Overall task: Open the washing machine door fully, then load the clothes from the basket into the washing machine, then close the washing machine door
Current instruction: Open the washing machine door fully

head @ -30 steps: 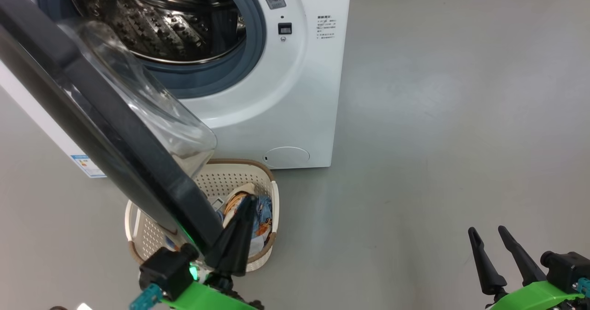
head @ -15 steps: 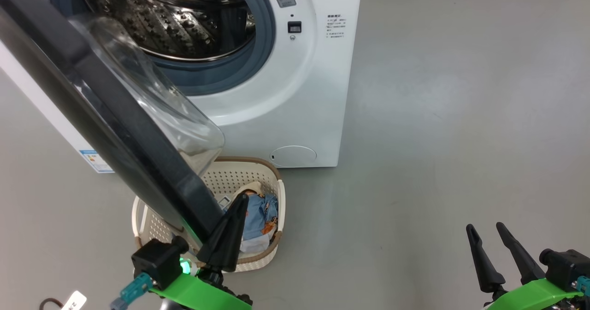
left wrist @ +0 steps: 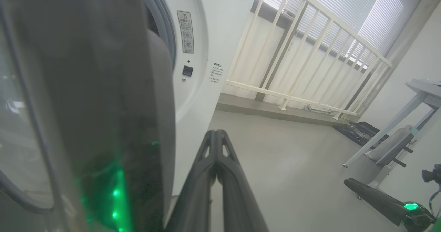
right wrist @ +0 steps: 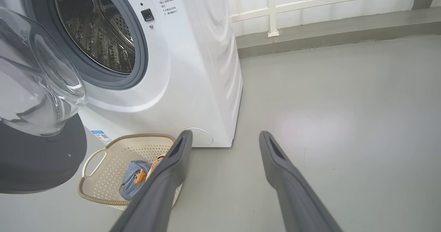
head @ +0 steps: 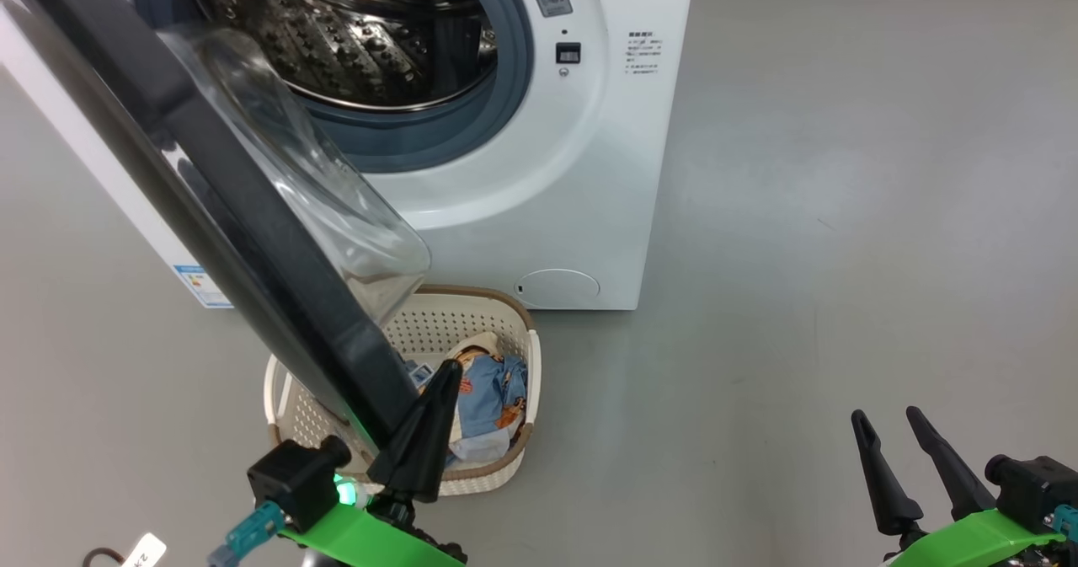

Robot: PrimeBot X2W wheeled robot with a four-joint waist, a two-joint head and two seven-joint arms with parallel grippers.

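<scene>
Grey floor (head: pixel 800 255) fronts the washing machine (head: pixel 539 179); its door (head: pixel 210 238) hangs part-open above the basket (head: pixel 530 356) of clothes (head: pixel 493 390). With my left gripper (head: pixel 442 382) pinched shut just beside the door's rim, I'd push slowly along the hinge arc; my right gripper (head: pixel 886 419) waits spread wide, empty

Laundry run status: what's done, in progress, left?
Done: washing machine door swung open, drum exposed. In hand: shut left gripper sits at the door's lower edge, likely widening it; right gripper open, idle. Left: clothes lie in the basket, unloaded; then closing the door.
</scene>
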